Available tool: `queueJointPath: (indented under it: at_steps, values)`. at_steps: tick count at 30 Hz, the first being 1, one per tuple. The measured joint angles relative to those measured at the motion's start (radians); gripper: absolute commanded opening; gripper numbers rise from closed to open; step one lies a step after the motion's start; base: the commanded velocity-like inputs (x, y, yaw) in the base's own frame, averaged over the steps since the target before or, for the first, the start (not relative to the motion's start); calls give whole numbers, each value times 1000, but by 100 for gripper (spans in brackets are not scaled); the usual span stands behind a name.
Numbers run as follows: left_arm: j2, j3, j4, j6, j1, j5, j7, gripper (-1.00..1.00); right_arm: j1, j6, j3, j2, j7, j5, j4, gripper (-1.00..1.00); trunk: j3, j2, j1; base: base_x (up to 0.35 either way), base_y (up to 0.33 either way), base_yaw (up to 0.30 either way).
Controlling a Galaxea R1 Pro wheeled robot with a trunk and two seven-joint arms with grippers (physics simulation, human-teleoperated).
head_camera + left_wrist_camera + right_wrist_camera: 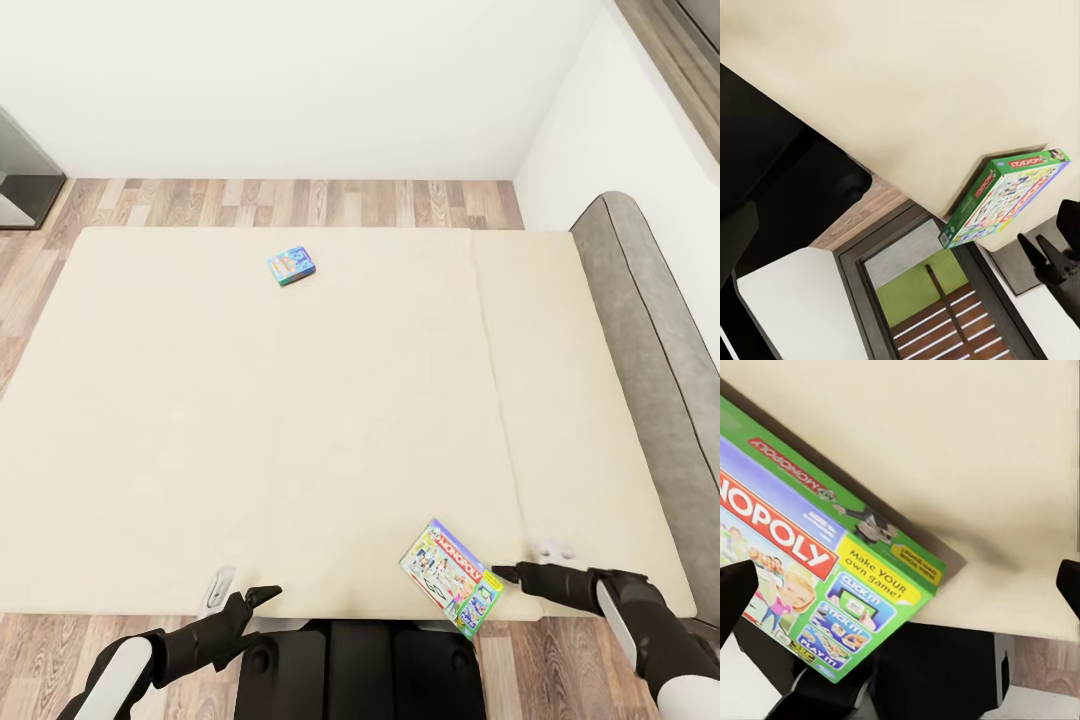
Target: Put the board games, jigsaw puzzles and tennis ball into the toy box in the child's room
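Monopoly box (pixel 452 577), green-edged, lies flat at the near edge of the bed (pixel 300 420), one corner jutting past the mattress edge toward the robot's trunk. Right gripper (pixel 506 574) sits just beside the box's right side, fingertips pointing at it, not around it; in the right wrist view the two dark fingertips (pixel 736 589) stand spread wide with the box (pixel 817 570) lying between them, nothing clamped. Left gripper (pixel 258 596) hovers over the near mattress edge, well apart from the box, jaws parted and empty. Blue game box (pixel 291 266) rests far across the mattress, near the far edge. Step in hand, by my reading: the first pickup off the bed, with the right arm lined up on the Monopoly box. Next move likely calls for sliding the fingers along the box's thin sides, using the overhanging corner for purchase, then closing. Toy box and table lie outside these views.
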Motion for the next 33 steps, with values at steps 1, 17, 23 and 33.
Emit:
queueJointPath:
  at_steps: [1, 17, 23, 33]
  values:
    - [0, 0, 0, 0, 0, 0, 0, 100, 0, 0, 0, 0, 0, 0, 0, 100, 0, 0, 0, 0, 0, 0]
    - [0, 0, -1, -1, 0, 0, 0, 100, 13, 37, 0, -10, 14, -1, 3, 100, 0, 0, 0, 0, 0, 0]
    - [0, 0, -1, -1, 0, 0, 0, 100, 18, 40, 1, -9, 15, -1, 7, 100, 0, 0, 0, 0, 0, 0]
    - [0, 0, -1, 0, 0, 0, 0, 100, 23, 41, 2, -7, 17, -2, 30, 100, 0, 0, 0, 0, 0, 0]
